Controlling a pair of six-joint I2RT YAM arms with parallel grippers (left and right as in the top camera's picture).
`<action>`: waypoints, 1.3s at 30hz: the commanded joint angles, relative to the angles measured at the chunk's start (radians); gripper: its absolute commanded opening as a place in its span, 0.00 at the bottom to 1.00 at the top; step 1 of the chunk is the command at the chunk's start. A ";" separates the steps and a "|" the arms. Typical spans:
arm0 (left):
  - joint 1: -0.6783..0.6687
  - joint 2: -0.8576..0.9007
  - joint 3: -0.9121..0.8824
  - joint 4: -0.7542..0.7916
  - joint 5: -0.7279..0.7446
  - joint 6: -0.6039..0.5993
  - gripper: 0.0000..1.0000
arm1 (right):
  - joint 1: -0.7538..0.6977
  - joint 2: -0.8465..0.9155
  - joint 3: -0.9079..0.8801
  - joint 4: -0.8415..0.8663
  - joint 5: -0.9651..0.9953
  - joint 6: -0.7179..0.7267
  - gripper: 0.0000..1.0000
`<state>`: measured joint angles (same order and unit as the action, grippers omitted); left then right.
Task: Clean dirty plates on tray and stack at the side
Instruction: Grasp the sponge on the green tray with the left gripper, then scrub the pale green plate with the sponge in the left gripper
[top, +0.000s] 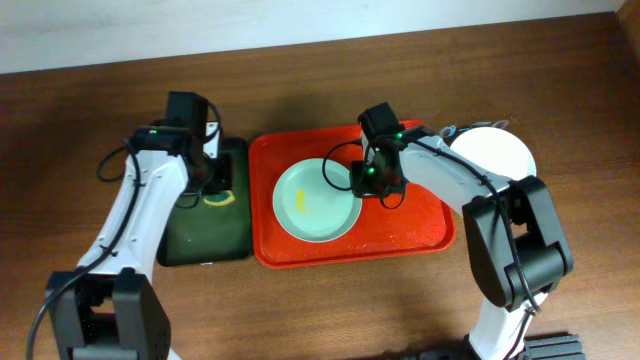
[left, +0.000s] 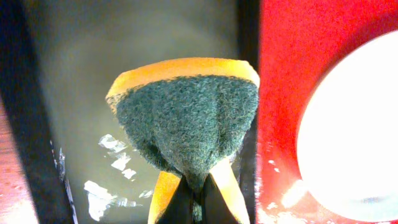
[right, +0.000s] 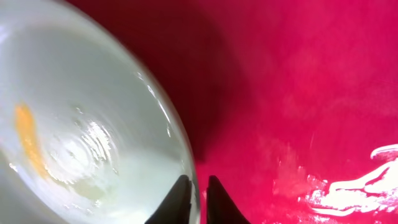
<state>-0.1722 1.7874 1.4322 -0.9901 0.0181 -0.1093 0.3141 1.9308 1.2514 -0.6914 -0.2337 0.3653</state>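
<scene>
Nearest, right end effector (right: 197, 183): jaws stood nearly together across the right rim of the dirty plate (top: 320, 215); judged clamped on it.
Dirty plate: lay flat in the tray (top: 420, 225), extending leftward from the right end effector.
Smear (right: 28, 140): yellow streak sat left of the plate's centre, away from the held rim.
Left end effector (left: 198, 186): was clamped on the sponge (left: 186, 118), scouring face up, above the green tray (top: 200, 235).
Governing relation: plate lay to the sponge's right, across the tray rim; right arm was nearer the smear.
Farthest, white plate (top: 495, 150): rested on the worktop (top: 330, 310) beside the tray's right edge.
</scene>
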 joint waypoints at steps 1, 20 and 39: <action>-0.041 -0.010 0.010 0.000 0.004 -0.009 0.00 | 0.036 -0.005 -0.019 0.005 -0.014 0.011 0.04; -0.119 0.056 0.008 0.018 0.278 0.000 0.00 | 0.052 -0.005 -0.019 0.042 -0.069 0.018 0.04; -0.277 0.299 0.044 0.164 0.444 0.010 0.00 | 0.052 -0.005 -0.019 0.046 -0.069 0.018 0.04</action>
<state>-0.4290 2.0853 1.4605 -0.8288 0.3256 -0.1368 0.3580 1.9308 1.2377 -0.6502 -0.2855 0.3748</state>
